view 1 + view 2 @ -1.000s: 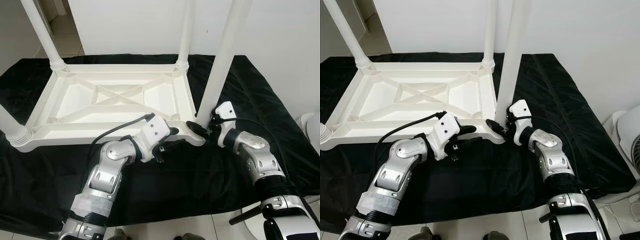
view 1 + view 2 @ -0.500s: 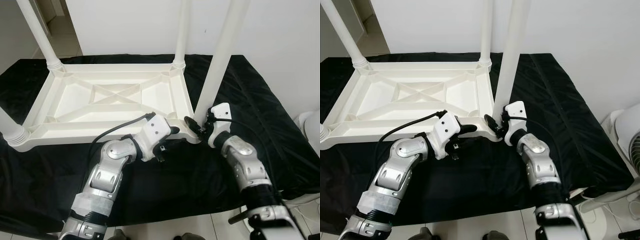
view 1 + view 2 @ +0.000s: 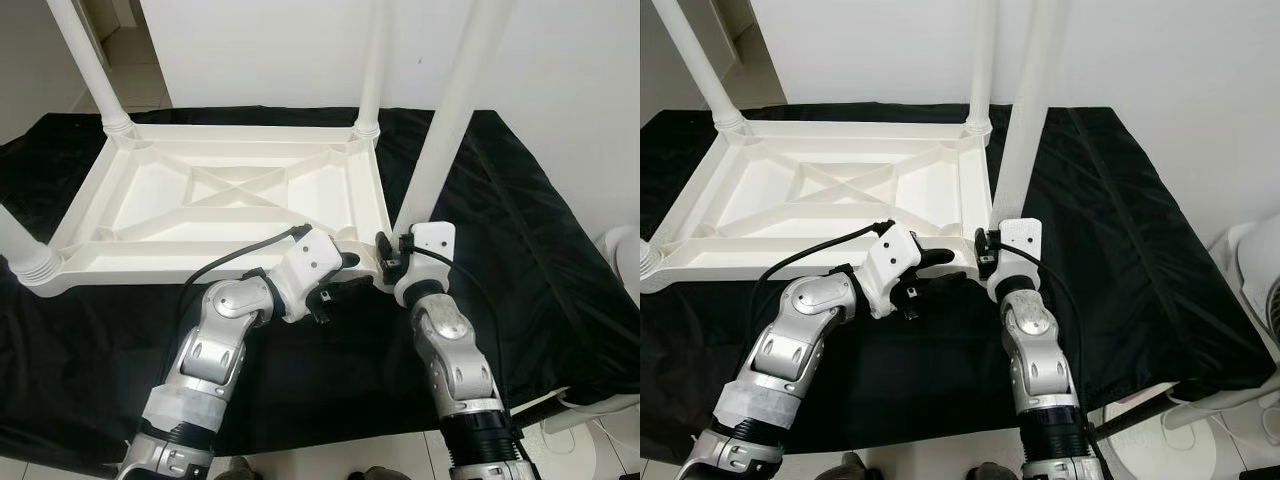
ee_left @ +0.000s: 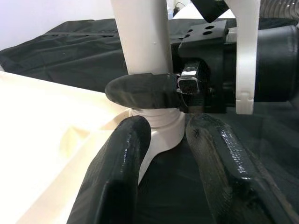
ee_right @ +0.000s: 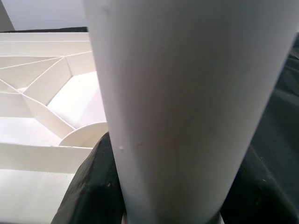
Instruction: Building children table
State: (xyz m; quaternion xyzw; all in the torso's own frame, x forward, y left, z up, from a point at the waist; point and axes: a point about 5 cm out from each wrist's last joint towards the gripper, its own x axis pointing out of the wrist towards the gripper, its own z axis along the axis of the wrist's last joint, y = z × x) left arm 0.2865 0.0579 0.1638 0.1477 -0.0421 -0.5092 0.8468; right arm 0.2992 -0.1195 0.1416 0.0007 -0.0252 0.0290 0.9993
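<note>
Left eye view shows the upturned white table [image 3: 220, 190] on the black cloth [image 3: 560, 260], while the left wrist view shows right gripper [image 4: 154, 91] closed around the leg [image 4: 142, 37] and left gripper [image 4: 168, 154] fingers open at the table's corner.

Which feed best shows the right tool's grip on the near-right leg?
Left wrist view: a finger of the right tool wraps the leg just above its socket collar. Right wrist view shows the leg close up, blocking the contact. The eye views show the right tool from above, contact partly hidden.
</note>
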